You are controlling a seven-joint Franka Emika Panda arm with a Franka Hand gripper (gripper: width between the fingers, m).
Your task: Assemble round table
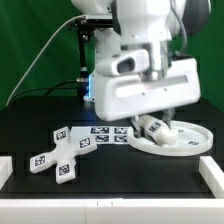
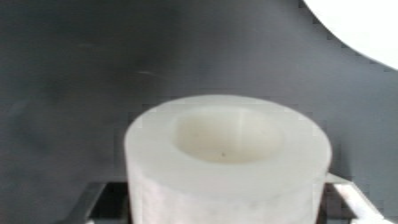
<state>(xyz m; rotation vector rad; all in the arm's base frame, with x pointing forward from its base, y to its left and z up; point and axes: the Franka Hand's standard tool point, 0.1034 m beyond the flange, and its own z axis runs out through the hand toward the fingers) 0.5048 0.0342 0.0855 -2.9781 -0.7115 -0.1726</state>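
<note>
Now, w/ the end effector (image 1: 151, 122) pinching the short cylindrical post (image 2: 228, 150) by the edge of the large round disc (image 1: 192, 143) on the surface (image 1: 30, 125), centre it over the disc's middle & lower slowly, axis square, grip firm.

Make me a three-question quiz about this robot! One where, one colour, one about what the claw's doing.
1. Where is the foot piece? A on the tabletop, to the exterior view's left of the disc; B inside the disc; C under the disc.
2. What colour is the post? A red; B white; C black.
3. The gripper is: A open, empty; B holding the foot piece; C shut on the post.
Answers: A, it lies apart from the disc; B, the wrist view shows it white; C, the post sits between its jaws.
</note>
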